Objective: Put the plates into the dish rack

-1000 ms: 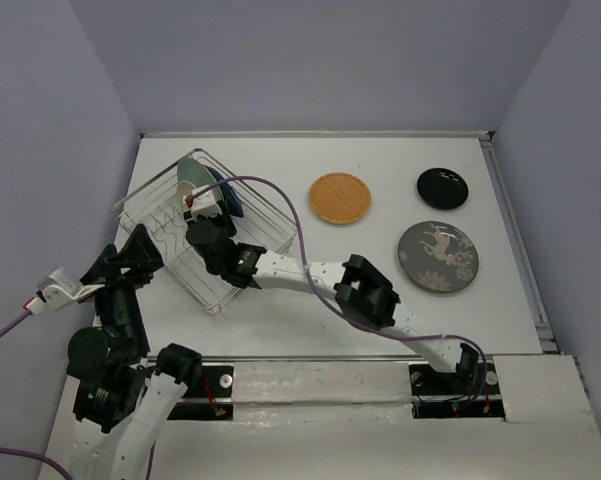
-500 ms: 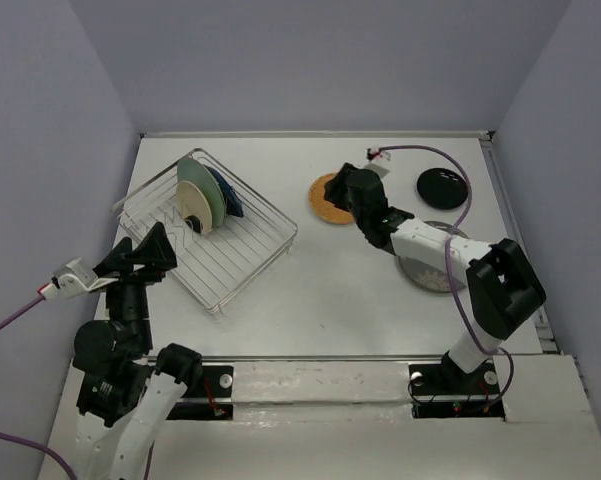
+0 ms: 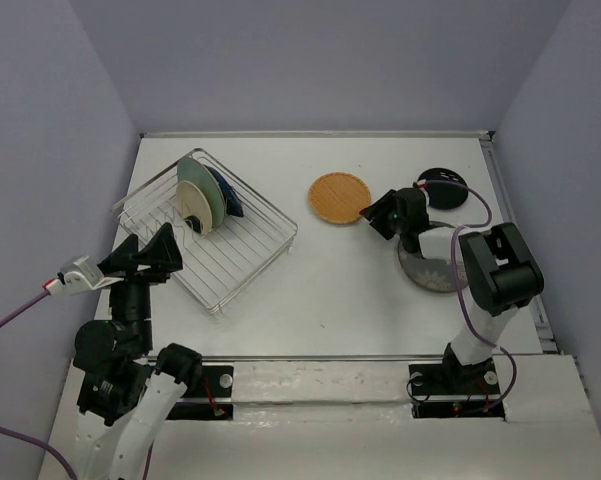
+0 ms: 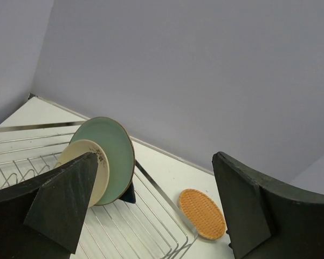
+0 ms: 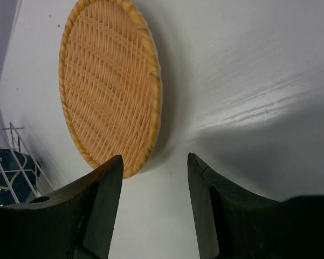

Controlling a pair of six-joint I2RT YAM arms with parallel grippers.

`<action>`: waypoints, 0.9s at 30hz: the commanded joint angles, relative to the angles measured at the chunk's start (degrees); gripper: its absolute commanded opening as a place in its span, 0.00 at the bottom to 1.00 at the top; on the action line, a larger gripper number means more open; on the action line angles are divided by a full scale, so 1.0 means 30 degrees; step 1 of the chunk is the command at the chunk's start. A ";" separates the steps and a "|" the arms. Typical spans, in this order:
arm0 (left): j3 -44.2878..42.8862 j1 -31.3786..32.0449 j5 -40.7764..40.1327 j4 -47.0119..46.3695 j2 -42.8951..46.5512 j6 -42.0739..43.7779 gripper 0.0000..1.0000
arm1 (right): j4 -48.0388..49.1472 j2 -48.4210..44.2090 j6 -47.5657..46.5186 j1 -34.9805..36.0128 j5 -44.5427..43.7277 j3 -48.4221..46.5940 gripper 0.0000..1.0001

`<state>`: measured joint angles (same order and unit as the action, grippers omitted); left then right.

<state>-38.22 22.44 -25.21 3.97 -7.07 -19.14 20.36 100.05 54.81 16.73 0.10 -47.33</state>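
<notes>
Plates first, from the top camera: the pale teal plate (image 3: 213, 188), cream plate (image 3: 191, 207) and dark blue plate (image 3: 233, 205) stand on edge at the far-left end of the dish rack (image 3: 250, 255). The rack's long axis runs diagonally from far left to near right. The orange plate (image 3: 338, 198) lies flat mid-table, with my right gripper (image 3: 373, 214) just beside its right rim. The grey deer plate (image 3: 428, 274) is partly under that arm, and the black plate (image 3: 452, 192) is beyond it. My left gripper (image 3: 148, 250) hovers at the rack's near-left corner.

On the left wrist camera the fingers (image 4: 64, 205) are spread wide and hold nothing.

On the right wrist camera the fingers (image 5: 97, 210) stand partly apart with only bare table (image 5: 248, 81) between them. The woven oval of the orange plate runs top to bottom, and its rim is just off the left tip.
</notes>
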 commanded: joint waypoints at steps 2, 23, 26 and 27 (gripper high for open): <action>0.0171 0.0138 0.0376 -0.1611 -0.0426 0.0431 0.99 | 0.3847 0.2735 0.2032 -0.1004 0.3188 -0.0334 0.57; 0.0200 -0.0329 0.0934 -0.1821 -0.0720 0.0578 0.99 | -0.0429 -0.6210 -0.5399 0.4748 -0.7875 -0.3115 0.07; 0.0141 -0.0505 0.0670 -0.1704 -0.0515 0.0520 0.99 | -0.0342 -0.7010 -0.7688 0.7477 -0.9902 -0.4726 0.07; 0.0141 -0.0593 0.0554 -0.1703 -0.0456 0.0519 0.99 | -0.0283 -0.6954 -0.8505 0.8156 -1.0225 -0.5166 0.07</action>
<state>-37.87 21.63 -22.74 2.11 -8.32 -18.28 16.69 82.63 42.87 31.29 -18.11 -55.35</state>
